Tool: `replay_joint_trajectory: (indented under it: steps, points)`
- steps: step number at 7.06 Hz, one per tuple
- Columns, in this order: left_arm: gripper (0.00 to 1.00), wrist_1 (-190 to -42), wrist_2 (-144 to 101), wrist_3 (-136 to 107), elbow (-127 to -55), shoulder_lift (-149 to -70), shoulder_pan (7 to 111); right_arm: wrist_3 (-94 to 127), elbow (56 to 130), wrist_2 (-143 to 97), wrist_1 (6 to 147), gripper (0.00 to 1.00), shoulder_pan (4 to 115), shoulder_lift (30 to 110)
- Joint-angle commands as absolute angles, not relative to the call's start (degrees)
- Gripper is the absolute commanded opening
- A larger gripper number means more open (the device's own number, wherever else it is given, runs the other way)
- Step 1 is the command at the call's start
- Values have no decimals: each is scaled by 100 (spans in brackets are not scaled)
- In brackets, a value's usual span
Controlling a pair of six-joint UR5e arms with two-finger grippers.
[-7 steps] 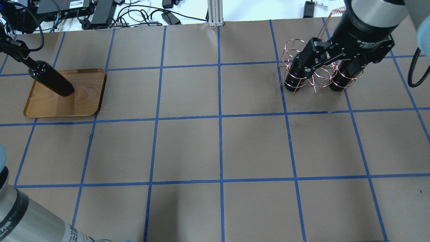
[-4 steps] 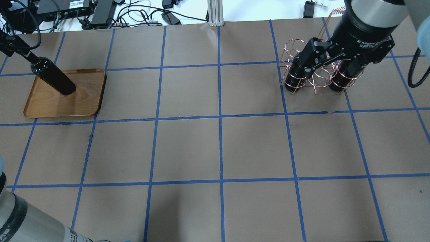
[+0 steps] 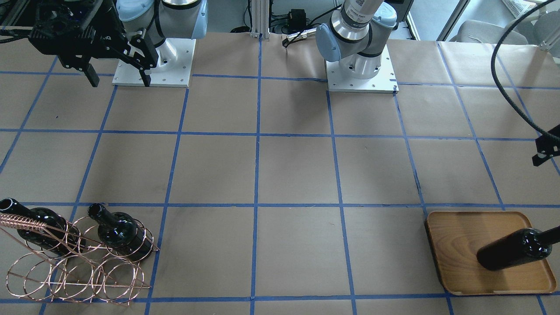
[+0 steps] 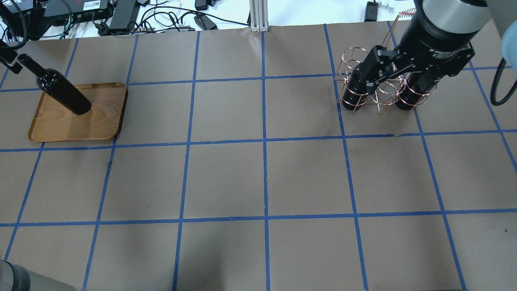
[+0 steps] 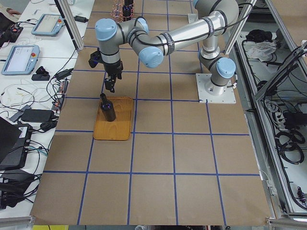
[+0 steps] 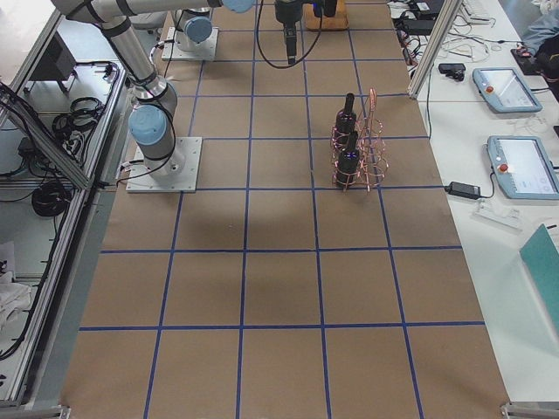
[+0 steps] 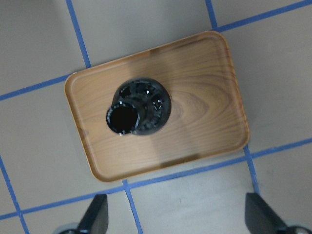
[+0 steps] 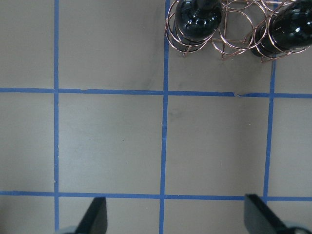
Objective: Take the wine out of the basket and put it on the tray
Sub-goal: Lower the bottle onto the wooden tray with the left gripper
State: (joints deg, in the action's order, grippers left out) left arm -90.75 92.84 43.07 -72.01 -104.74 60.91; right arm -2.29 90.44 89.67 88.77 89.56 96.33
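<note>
One wine bottle [image 4: 64, 95] stands upright on the wooden tray [image 4: 101, 121], toward its left half; it also shows in the left wrist view [image 7: 139, 107] and the front view [image 3: 512, 251]. My left gripper [image 7: 178, 219] is open and empty, above the bottle's mouth and apart from it. The copper wire basket [image 4: 379, 97] stands at the far right with two more bottles [image 4: 355, 91] [image 4: 410, 99] in it. My right gripper [image 4: 398, 83] hovers open and empty high above the table, on the robot's side of the basket [image 8: 234, 29].
The table is brown paper with a blue tape grid. Cables and power bricks [image 4: 121, 16] lie beyond its far edge. A metal post [image 4: 258, 16] stands at the far middle. A black hose [image 3: 512, 96] hangs over the tray side.
My left gripper has let go of the bottle's neck and drawn up and away to the left. The bottle now stands alone on the tray. The right arm has not moved.
</note>
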Motion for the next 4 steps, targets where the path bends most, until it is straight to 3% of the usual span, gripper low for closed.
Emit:
replay_joint_trajectory:
  steps: [1, 4]
  points:
    - [100, -9615, 8976, 3528, -7548, -9768, 6466, -220, 9044, 8965, 8877, 100, 8956, 9633]
    - [100, -9642, 8965, 1956, -8032, -9134, 7862, -220, 9044, 8965, 8877, 100, 8956, 9633]
